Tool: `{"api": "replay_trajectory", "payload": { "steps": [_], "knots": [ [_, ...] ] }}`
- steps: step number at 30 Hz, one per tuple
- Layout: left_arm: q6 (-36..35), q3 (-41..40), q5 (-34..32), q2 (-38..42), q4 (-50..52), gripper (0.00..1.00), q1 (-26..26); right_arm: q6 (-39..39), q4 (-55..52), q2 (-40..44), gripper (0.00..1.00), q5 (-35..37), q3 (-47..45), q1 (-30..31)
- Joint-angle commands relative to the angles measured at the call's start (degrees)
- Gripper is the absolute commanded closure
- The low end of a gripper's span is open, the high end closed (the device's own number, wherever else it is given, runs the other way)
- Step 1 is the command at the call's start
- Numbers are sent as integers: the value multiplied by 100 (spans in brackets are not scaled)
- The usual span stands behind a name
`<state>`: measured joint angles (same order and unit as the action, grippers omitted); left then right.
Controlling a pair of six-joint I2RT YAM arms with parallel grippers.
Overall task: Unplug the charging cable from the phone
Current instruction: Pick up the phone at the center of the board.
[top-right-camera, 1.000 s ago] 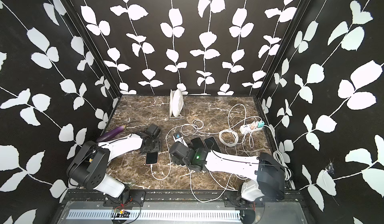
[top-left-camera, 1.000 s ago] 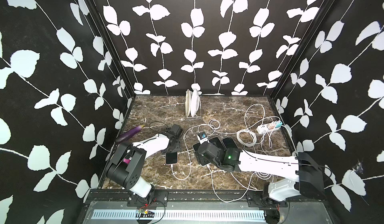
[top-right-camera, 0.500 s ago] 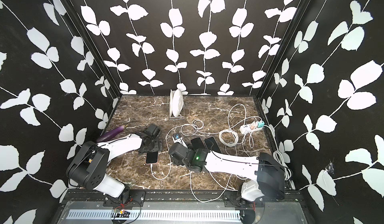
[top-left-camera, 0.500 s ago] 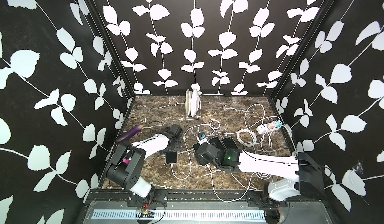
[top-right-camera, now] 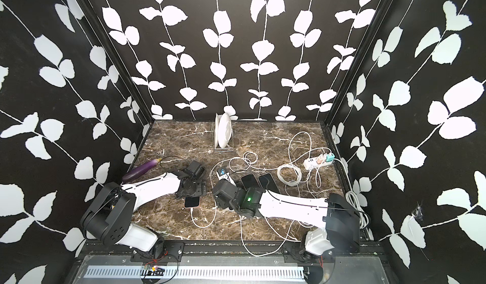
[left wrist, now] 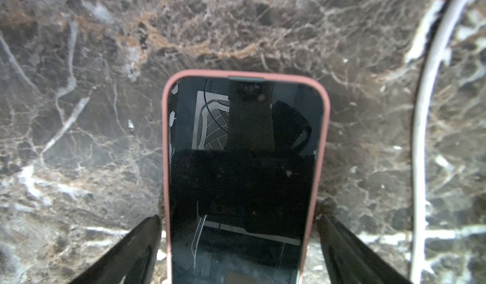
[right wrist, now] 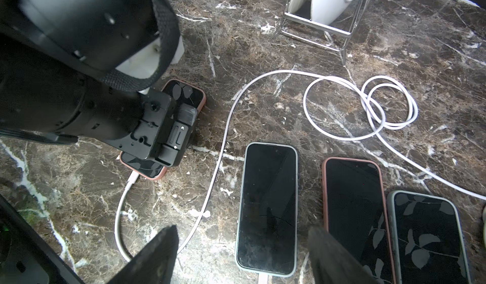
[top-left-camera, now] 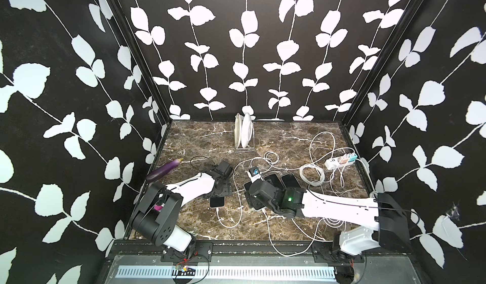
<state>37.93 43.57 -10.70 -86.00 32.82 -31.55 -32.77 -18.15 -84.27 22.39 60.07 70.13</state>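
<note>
- Slight shift against the top views of a second back: left gripper a little further front and right, right arm nearly unchanged, nothing displaced on the tabletop (top-left-camera: 200, 138).
- Left gripper (left wrist: 238, 217) set low over the pink-cased phone (left wrist: 242, 164), fingers (left wrist: 136, 248) spread wide along both long edges; pinching or merely bracketing, impossible to tell.
- Phone (top-left-camera: 217, 202) flat and screen up, toward 8 o'clock of the tabletop in both top views, with the charging cable (right wrist: 123, 209) still seated by its plug (right wrist: 132, 177) in the phone's 6 o'clock end.
- Right gripper (right wrist: 242, 230) off at the phone's 3 o'clock, fingers (right wrist: 157, 256) released and empty, hovering above a grey-cased phone (right wrist: 267, 190) and well apart from the plug.
- For the task: bracing probably in hand, pull not yet begun; likely next, a reach by the right gripper to the plug.
</note>
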Motion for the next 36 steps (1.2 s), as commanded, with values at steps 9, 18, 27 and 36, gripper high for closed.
{"api": "replay_trajectory", "payload": {
  "steps": [9,18,27,36],
  "knots": [
    [-93,-427,86,-277,666,33,-36,15,59,-38,20,125,68,45],
    [-13,-362,-35,-153,796,76,-31,429,929,-355,20,177,-191,378],
    [218,-164,-270,220,1133,100,-25,1165,2114,-1839,22,-158,313,1067],
    [689,146,-341,667,1670,100,-10,1336,2807,-2193,24,-339,275,1209]
  ]
}}
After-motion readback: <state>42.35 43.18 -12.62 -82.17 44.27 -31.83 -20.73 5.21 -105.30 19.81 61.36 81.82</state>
